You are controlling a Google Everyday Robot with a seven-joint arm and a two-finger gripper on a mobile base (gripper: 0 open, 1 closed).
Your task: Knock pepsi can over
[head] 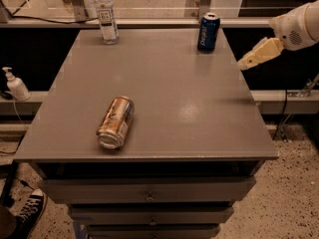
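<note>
1. As the view looks down from the front, the flat grey rectangular table (164,78) fills most of it. Grey drawers (149,190) are stacked under its top.
2. The robot's white rounded arm (299,26) comes in from the upper right, out beyond the table's right edge.
3. The cream-coloured tapered hand (245,62) slants down and to the left from the arm. It hangs in the air just off the table's right edge, near the far right corner. It touches nothing, and I cannot tell whether it is apart or together.
4. The gold-bronze metal can (116,122) lies on its side in the near left part of the table, its silver end facing the front edge.
5. The clear plastic bottle with a white cap (106,16) stands upright at the far edge, towards the left corner.
6. The dark blue pepsi can with white lettering and a silver top (208,32) stands upright at the far right corner of the table. It is near the hand but apart from it, and sits to the hand's left and farther back.
7. The small white pump bottle (15,85) stands on a ledge left of the table.
8. The black and white sneaker (31,208) rests on the speckled floor at the lower left.
</note>
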